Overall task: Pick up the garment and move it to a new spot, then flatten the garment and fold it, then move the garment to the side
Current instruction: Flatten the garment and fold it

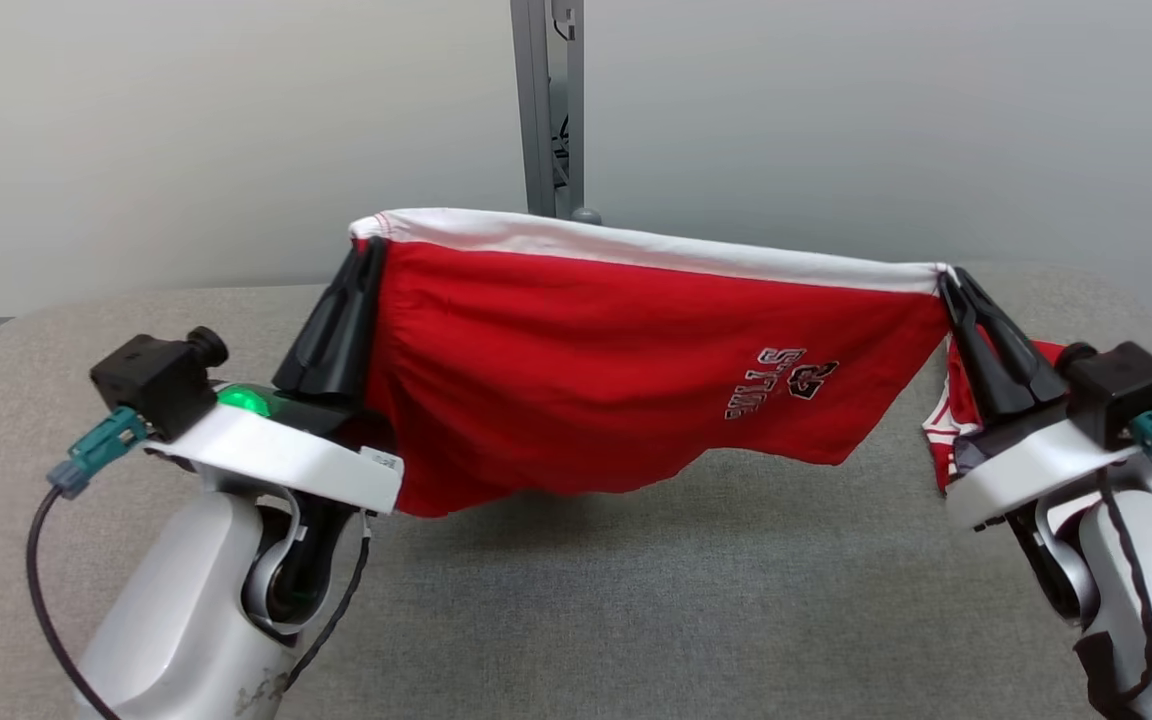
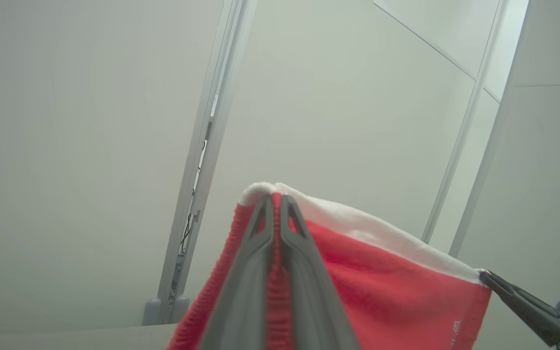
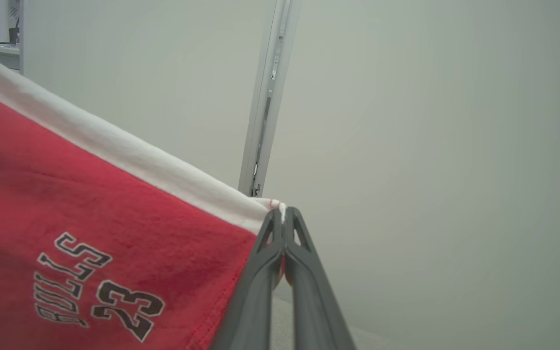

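- Your left pincer [image 1: 369, 250] clamps one corner of the red, white-banded cloth garment [image 1: 576, 370].
- Your right pincer [image 1: 948, 280] clamps the other, above the grey fabric-covered table [image 1: 636, 610].

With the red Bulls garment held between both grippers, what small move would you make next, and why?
Probably lower both arms together: the left gripper and right gripper pinch the white band at both ends, so the red Bulls garment hangs stretched above the grey table, ready to lay flat.
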Motion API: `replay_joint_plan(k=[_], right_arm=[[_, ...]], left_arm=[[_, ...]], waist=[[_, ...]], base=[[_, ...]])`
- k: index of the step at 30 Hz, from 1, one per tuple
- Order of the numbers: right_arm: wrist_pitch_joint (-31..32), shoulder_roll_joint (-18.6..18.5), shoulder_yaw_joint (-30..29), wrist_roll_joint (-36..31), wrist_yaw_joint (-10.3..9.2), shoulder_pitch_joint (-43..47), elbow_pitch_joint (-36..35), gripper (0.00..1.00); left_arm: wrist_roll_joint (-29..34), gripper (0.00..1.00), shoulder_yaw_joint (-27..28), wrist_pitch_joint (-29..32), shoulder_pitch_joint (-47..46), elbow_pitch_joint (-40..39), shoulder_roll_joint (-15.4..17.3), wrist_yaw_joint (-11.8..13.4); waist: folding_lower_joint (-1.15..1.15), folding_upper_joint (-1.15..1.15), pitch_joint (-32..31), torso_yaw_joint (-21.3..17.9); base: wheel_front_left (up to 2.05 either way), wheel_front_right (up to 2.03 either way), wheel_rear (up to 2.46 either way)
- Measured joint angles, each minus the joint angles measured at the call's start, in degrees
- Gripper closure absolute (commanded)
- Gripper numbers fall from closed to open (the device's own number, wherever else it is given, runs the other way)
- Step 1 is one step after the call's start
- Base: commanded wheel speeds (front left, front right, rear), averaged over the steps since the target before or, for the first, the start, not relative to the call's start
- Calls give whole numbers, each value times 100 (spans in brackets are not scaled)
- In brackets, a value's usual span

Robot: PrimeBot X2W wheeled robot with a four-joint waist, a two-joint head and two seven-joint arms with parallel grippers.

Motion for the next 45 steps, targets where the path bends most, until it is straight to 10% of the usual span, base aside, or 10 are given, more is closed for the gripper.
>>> replay_joint_plan(k=[17, 26, 34, 45], right_arm=[[0, -270, 238, 220, 1, -746, -347, 100], [0, -762, 664, 285, 1, -2565, -181, 100], [0, -980, 1491, 321, 1, -5290, 870, 100], [0, -420, 231, -1132, 0, -6702, 1206, 100]], left_arm=[[805, 100, 67, -21, -397, -27, 316, -148], [1205, 100, -197, 681, -2318, 430, 557, -158], [1406, 100, -422, 687, -4801, 1672, 369, -192], [2752, 100, 21, -57, -6232, 1553, -345, 255]], waist=[[0, 0, 260, -68], [0, 0, 1059, -67], [0, 0, 2213, -132], [0, 0, 3450, -163]], base=[[0, 0, 0], [0, 0, 0], [0, 0, 0], [0, 0, 0]])
